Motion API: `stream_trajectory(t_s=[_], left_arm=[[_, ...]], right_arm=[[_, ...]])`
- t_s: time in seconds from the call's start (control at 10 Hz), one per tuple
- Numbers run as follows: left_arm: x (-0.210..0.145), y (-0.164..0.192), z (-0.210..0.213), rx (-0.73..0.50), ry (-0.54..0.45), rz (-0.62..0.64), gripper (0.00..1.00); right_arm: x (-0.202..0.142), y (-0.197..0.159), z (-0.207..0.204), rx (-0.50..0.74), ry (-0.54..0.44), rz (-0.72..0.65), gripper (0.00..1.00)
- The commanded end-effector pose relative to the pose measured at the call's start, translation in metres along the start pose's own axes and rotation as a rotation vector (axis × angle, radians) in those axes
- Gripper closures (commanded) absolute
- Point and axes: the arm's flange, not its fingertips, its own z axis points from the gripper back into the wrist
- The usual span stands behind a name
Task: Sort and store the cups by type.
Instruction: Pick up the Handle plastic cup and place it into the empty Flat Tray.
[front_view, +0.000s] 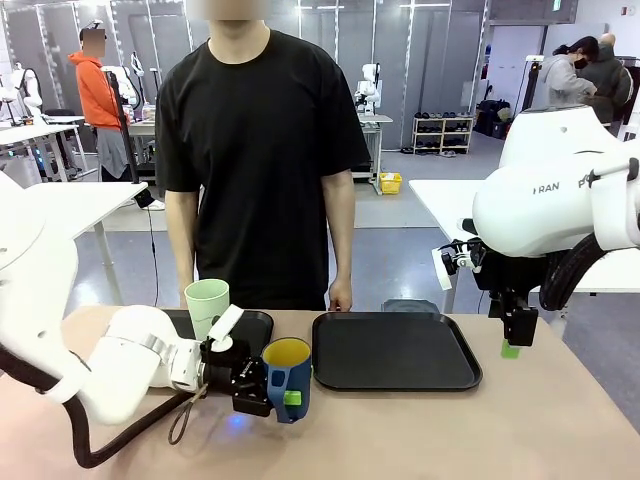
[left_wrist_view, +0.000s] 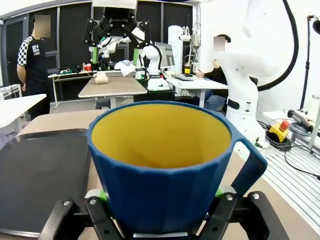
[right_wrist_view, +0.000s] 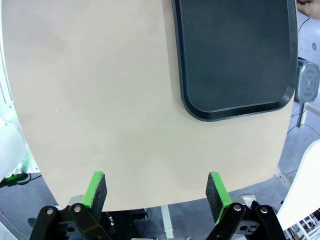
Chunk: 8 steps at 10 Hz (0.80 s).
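My left gripper (front_view: 276, 392) is shut on the dark blue mug (front_view: 288, 376), which has a yellow inside and stands upright at or just over the table, in front of the gap between the two trays. In the left wrist view the mug (left_wrist_view: 160, 165) sits between the green-padded fingers (left_wrist_view: 102, 196), its handle to the right. The pale mint-green tumbler (front_view: 207, 305) stands upright on the left black tray (front_view: 255, 322). My right gripper (front_view: 514, 340) hangs open over the table's right side, nothing between its pads (right_wrist_view: 95, 190), beside the right tray.
A large black tray (front_view: 395, 352) lies at mid-table, with nothing on it; its corner is in the right wrist view (right_wrist_view: 235, 55). A grey stool or bin stands behind it, off the table. A person stands at the far edge, one hand (front_view: 340, 297) near the table.
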Motion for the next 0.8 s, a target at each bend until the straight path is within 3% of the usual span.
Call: stream_trajectory(t_s=[0.0, 0.4, 0.6, 0.7], left_arm=[[0.0, 0.0, 0.004, 0.008, 0.001, 0.0, 0.3], [-0.001, 0.001, 0.003, 0.005, 0.003, 0.005, 0.29], [-0.012, 0.017, -0.017, 0.107, -0.058, -0.05, 0.29], [-0.014, 0.025, -0.025, 0.161, -0.042, -0.065, 0.29]], right_arm=[[-0.001, -0.001, 0.001, 0.001, 0.011, -0.004, 0.0], [-0.001, -0.001, 0.001, 0.001, 0.011, -0.004, 0.0], [-0.001, -0.001, 0.001, 0.001, 0.011, -0.004, 0.0], [-0.001, -0.001, 0.001, 0.001, 0.011, -0.004, 0.0]])
